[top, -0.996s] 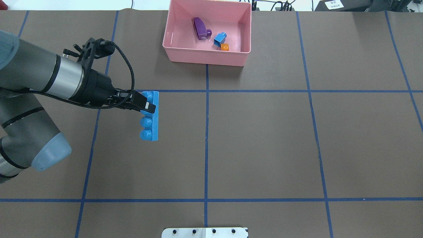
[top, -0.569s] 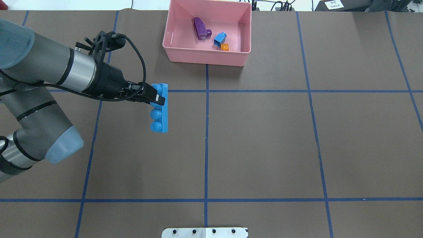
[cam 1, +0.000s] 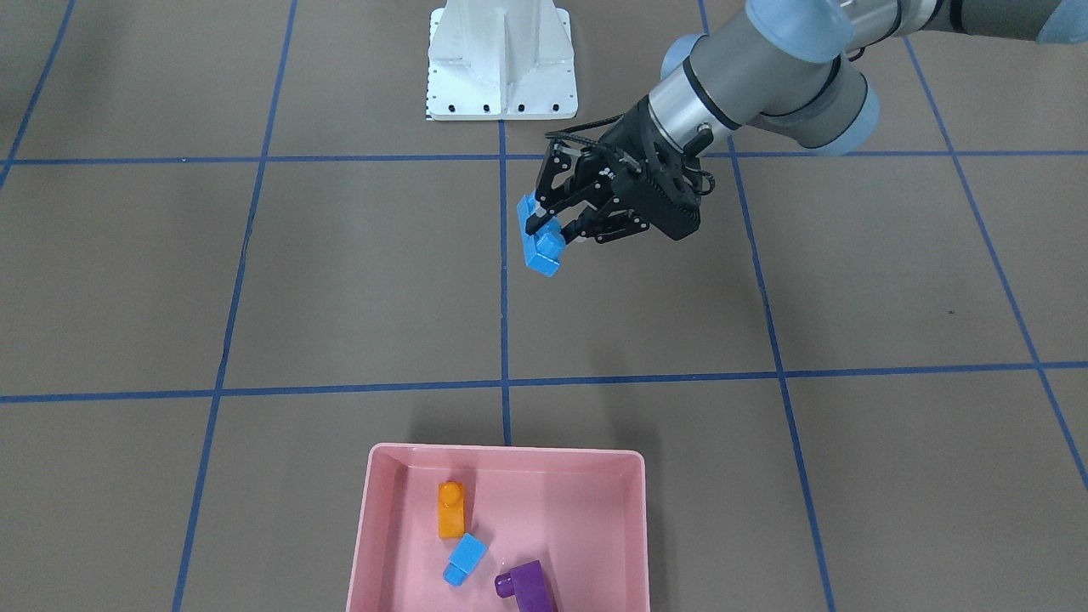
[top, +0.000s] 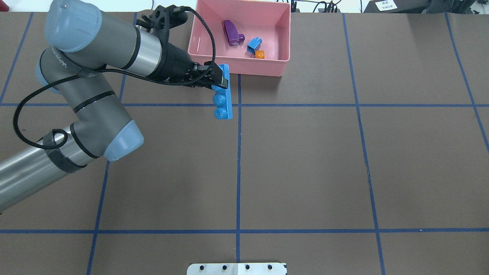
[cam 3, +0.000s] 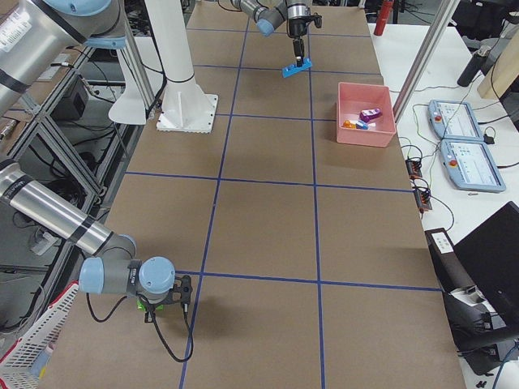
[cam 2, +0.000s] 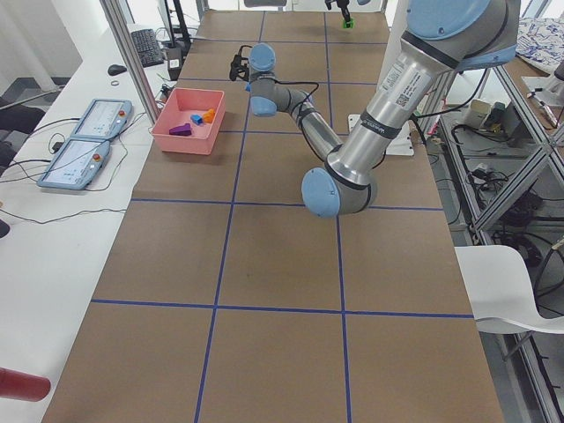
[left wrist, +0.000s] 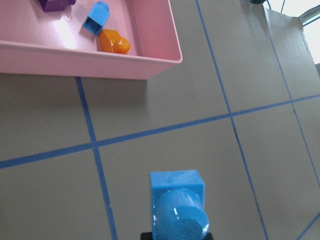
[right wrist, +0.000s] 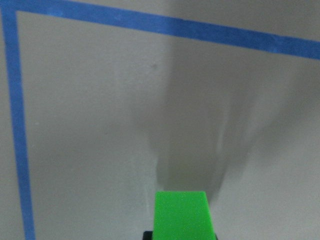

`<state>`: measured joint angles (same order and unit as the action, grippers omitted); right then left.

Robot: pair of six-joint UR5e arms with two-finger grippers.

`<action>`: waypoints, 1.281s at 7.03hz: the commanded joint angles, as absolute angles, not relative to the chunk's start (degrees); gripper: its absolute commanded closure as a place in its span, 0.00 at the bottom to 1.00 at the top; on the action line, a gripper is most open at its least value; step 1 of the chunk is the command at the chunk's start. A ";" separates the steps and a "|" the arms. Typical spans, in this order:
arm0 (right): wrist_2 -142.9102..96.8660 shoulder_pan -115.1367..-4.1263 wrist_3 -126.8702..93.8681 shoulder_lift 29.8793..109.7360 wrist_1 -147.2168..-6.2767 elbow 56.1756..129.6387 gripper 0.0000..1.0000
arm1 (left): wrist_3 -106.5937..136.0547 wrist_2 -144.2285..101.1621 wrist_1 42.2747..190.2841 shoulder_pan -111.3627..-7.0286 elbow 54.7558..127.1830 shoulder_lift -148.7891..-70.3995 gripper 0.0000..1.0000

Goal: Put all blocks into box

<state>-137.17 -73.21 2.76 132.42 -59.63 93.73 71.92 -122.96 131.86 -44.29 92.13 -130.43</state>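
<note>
My left gripper [top: 221, 81] is shut on the long blue block [top: 222, 102] and holds it above the table, just short of the near wall of the pink box [top: 238, 67]. The front view shows this gripper [cam 1: 552, 231] and block [cam 1: 537, 248] too. In the left wrist view the block [left wrist: 177, 202] hangs before the box [left wrist: 100, 62]. Inside the box lie the purple block [top: 230, 33], the small blue block [top: 253, 45] and the orange block [top: 260, 54]. My right gripper [cam 3: 156, 308] is far off at the table's end, shut on the green block [right wrist: 182, 215].
The white robot base [cam 1: 501, 64] stands at the table's near middle edge. Blue tape lines [top: 238, 152] divide the brown table. Operator consoles [cam 3: 454, 121] and cables lie on the white bench beyond the box.
My left arm has carried the long blue block forward and to the right, from the left middle of the table up to the box's near wall. The blocks in the box have not moved.
</note>
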 commanded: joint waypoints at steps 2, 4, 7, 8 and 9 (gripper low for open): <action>-132.23 -84.94 3.25 134.48 -59.77 103.41 1.00 | 73.91 -112.96 132.62 -44.30 74.25 -144.44 1.00; -129.73 -94.35 3.34 131.68 -59.85 107.40 1.00 | 85.09 -98.25 132.98 -44.21 64.56 -151.06 1.00; -130.42 -96.85 2.64 123.25 -59.94 107.22 1.00 | 90.69 -85.55 135.17 -44.38 55.31 -150.91 1.00; -130.52 -96.86 2.46 121.57 -59.94 107.49 1.00 | 93.66 -84.91 135.18 -44.38 53.20 -150.82 1.00; -130.60 -96.86 2.46 120.07 -59.94 107.58 1.00 | 95.34 -84.03 135.35 -44.21 51.17 -150.65 1.00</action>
